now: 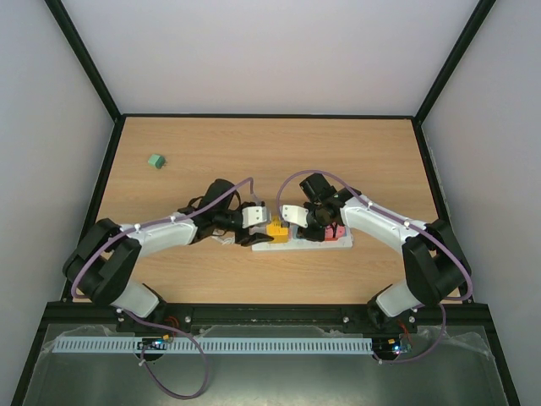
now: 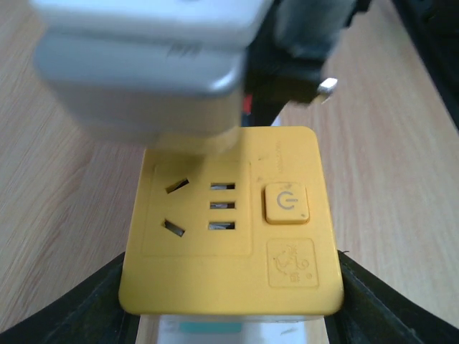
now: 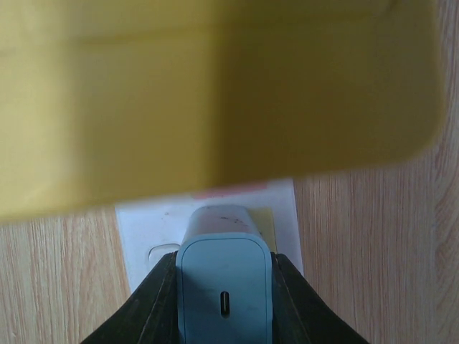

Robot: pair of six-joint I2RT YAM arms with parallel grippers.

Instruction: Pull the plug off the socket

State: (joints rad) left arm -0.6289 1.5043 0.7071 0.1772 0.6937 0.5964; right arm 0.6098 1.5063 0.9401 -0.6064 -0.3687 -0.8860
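Top external view showed the white power strip [image 1: 296, 245] lying flat on the desk [image 1: 254, 152], with both arms reaching in to meet over it. The left end effector [image 1: 258, 228] was at the strip's left end, clamped on a yellow adapter cube [image 1: 277, 228] that sat on top of the strip. In the left wrist view, black fingers [image 2: 86, 315] pressed against both of the cube's lower sides. The right end effector [image 1: 300, 222] was just beyond the cube along the strip, clamped on a grey-blue USB charger [image 3: 224, 283] seated in the strip, with a finger tight against each flank. A small green block [image 1: 155, 160] lay well apart from the strip, toward the far left.
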